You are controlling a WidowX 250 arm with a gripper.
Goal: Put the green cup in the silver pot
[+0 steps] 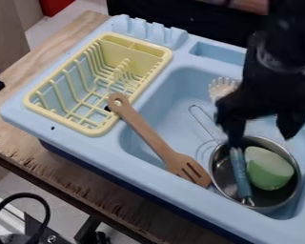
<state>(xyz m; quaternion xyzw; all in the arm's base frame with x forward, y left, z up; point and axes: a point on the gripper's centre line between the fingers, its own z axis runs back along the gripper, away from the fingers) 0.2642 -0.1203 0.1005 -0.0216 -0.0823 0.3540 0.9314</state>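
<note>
- The green cup (268, 167) sits inside the silver pot (299, 183), in the lower right of the frame, tilted against the right part of its inside.
- The claw (262, 136) hangs above the pot at the right, its fingers spread well apart; I cannot see anything held between them.
- A blue-handled utensil (240, 174) leans in the pot, just left of the cup, metal tip toward the bottom of the frame.
- The pot stands in the basin of the light blue toy sink (142, 174).
- A wooden slotted spatula (148, 136) slants from the centre toward the pot, across the basin's edge.
- A pale scalloped item (222, 87) lies in the basin, right of centre.
- A yellow dish rack (91, 129) rests on the sink unit in the upper left, the spatula's handle end at its side.
- Beneath is the wooden table (69, 176).
</note>
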